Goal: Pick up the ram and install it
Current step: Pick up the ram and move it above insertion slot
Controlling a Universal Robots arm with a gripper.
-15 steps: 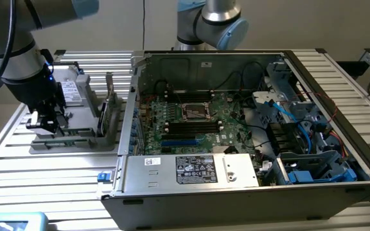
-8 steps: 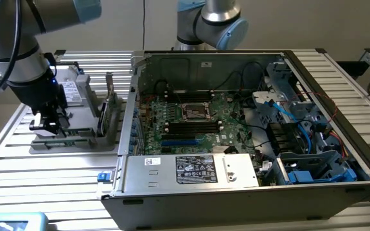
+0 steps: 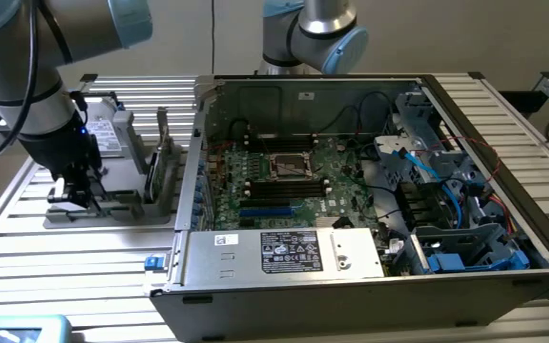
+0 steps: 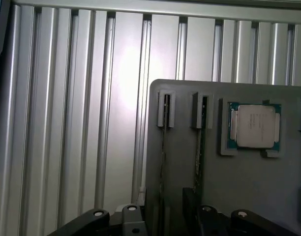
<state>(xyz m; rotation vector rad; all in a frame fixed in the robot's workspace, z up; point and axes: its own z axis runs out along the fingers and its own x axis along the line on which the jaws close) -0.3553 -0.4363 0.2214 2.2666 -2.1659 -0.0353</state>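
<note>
Aluminium slats make up the worktop (image 3: 65,271), and toward its edge on the exterior view's left sits a grey tray (image 3: 112,213). The arm (image 3: 26,93) reaches down over that tray's near corner on the same side. Its jaws point downward, spread wide, with nothing held in them.

From the wrist camera, the ram (image 4: 164,142) stands on edge in a narrow slot of the tray. Its thin line runs into the gap between the two dark fingers (image 4: 214,223); I can't tell whether either one touches it. A second thin stick (image 4: 199,147) stands in the neighbouring slot just beside it. Past that, a square silver chip (image 4: 254,125) lies flat in its own recess.

Further along the tray, a larger green card (image 3: 165,171) stands upright by the edge nearest the computer. Next comes the open computer case (image 3: 351,293), lying on its side close against the tray, with its motherboard (image 3: 284,179) facing up. Blue cables and drive cages (image 3: 465,243) crowd the end of the case on the exterior view's right.
</note>
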